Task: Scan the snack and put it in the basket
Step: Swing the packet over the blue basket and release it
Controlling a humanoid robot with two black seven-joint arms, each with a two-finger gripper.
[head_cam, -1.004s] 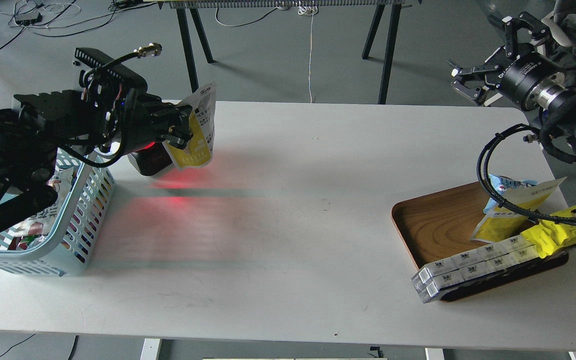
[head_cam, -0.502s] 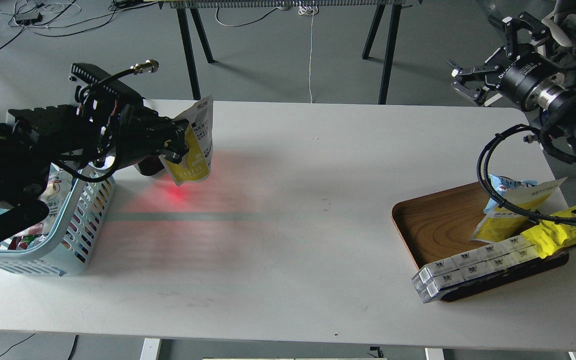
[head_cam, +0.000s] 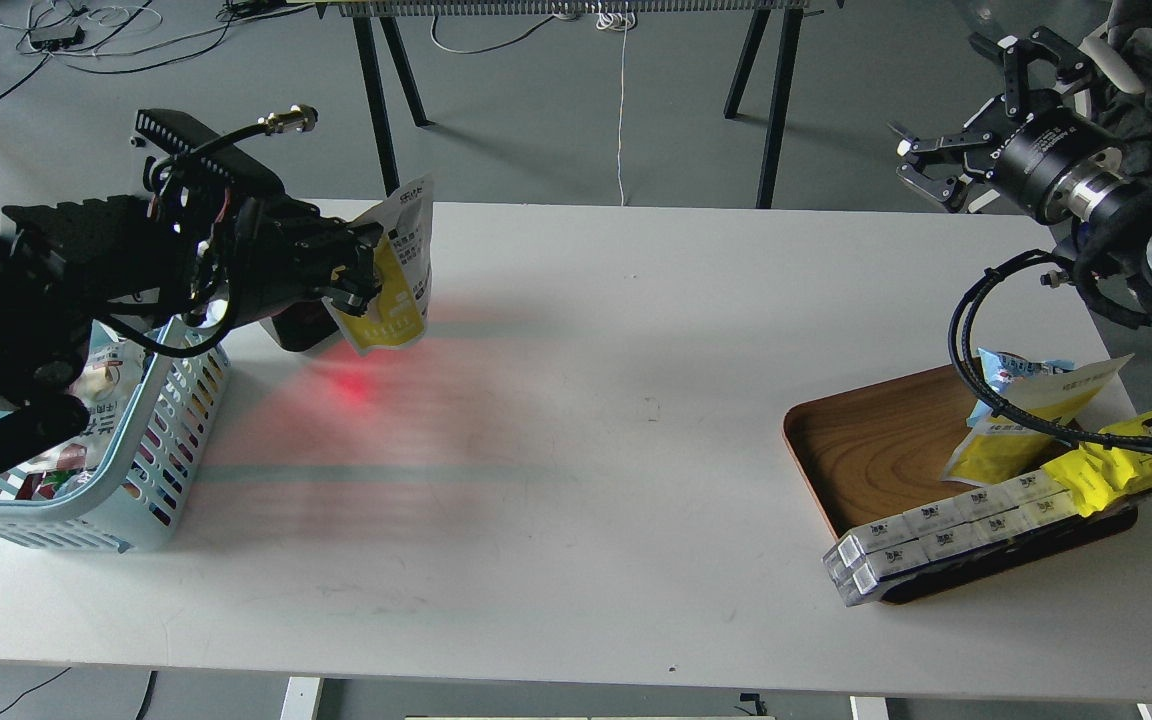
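Observation:
My left gripper [head_cam: 361, 280] is shut on the snack [head_cam: 398, 275], a flat pouch with a white top and yellow lower part. It holds the pouch upright above the table's far left, over a red glow on the tabletop. A dark scanner [head_cam: 298, 325] sits just left of and below the pouch. The light blue basket [head_cam: 161, 440] stands at the left edge, partly under my left arm, with several packets inside. My right gripper [head_cam: 946, 150] is open and empty, raised beyond the table's far right corner.
A brown wooden tray [head_cam: 866, 450] at the right holds a yellow pouch with a light-blue top [head_cam: 1021, 410], a bright yellow packet [head_cam: 1121, 455] and long white boxes [head_cam: 946, 530]. A black cable [head_cam: 986, 400] loops over the tray. The white table [head_cam: 586, 450] spans the view.
My left gripper with the snack dipped slightly toward the table and rose again, staying over the scanner. The red glow stayed on the tabletop. My right gripper hardly moved.

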